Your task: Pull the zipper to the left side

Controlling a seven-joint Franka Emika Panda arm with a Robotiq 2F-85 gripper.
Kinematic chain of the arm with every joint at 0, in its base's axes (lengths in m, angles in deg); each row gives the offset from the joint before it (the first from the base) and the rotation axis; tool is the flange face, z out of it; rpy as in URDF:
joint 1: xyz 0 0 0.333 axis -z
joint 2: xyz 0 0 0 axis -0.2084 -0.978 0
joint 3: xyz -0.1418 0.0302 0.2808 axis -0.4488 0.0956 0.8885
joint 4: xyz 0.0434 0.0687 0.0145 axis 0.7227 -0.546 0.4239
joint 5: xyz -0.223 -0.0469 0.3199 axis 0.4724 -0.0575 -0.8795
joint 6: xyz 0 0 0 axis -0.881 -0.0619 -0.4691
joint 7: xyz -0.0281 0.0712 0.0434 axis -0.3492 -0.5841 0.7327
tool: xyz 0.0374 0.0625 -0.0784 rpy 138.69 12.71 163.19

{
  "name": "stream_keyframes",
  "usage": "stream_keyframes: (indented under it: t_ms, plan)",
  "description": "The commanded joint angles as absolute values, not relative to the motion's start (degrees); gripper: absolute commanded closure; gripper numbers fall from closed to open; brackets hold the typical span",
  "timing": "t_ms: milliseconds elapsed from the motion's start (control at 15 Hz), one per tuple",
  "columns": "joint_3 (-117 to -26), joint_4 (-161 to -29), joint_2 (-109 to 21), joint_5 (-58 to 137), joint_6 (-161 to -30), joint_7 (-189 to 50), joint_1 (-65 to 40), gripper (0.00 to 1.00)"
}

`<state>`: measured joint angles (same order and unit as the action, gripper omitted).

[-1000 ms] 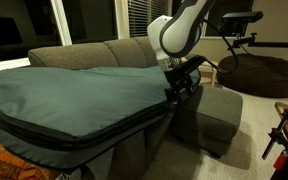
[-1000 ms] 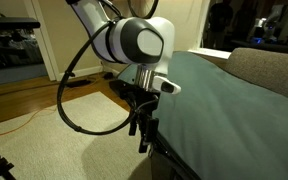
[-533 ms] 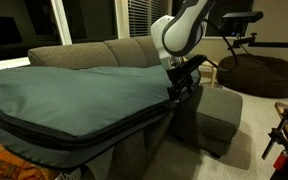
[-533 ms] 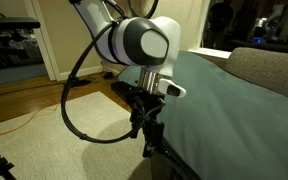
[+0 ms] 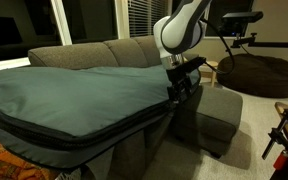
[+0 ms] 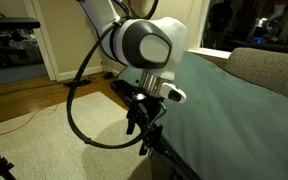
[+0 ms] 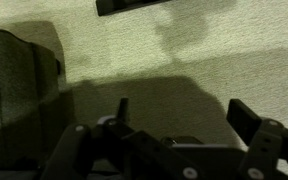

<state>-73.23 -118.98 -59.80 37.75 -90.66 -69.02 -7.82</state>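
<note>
A large grey-green zippered bag (image 5: 74, 95) lies across the sofa; it also shows in an exterior view (image 6: 239, 105). Its dark zipper line (image 5: 94, 135) runs along the bag's front edge. My gripper (image 5: 179, 88) hangs at the bag's right end, just off the edge, and it shows beside the bag's edge in an exterior view (image 6: 146, 135). In the wrist view the two fingers (image 7: 184, 115) stand apart over carpet with nothing between them. The zipper pull itself is too dark to make out.
A grey sofa (image 5: 104, 52) carries the bag. A grey ottoman (image 5: 216, 118) stands close beside the gripper. A dark beanbag (image 5: 259, 72) sits further back. An orange cable (image 6: 24, 120) lies on the wooden floor, next to pale carpet (image 6: 74, 150).
The arm has not shifted along the bag's edge. The bag has not visibly moved.
</note>
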Motion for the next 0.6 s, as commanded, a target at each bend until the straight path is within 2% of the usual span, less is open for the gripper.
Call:
stream_keyframes:
  t_ms: [0,533]
  plan:
    - [-70.74,-118.24,-59.80,33.92,-90.25,-64.21,-5.30,0.00]
    - [-71.24,-117.07,-61.65,32.32,-95.75,-64.11,-4.77,0.00]
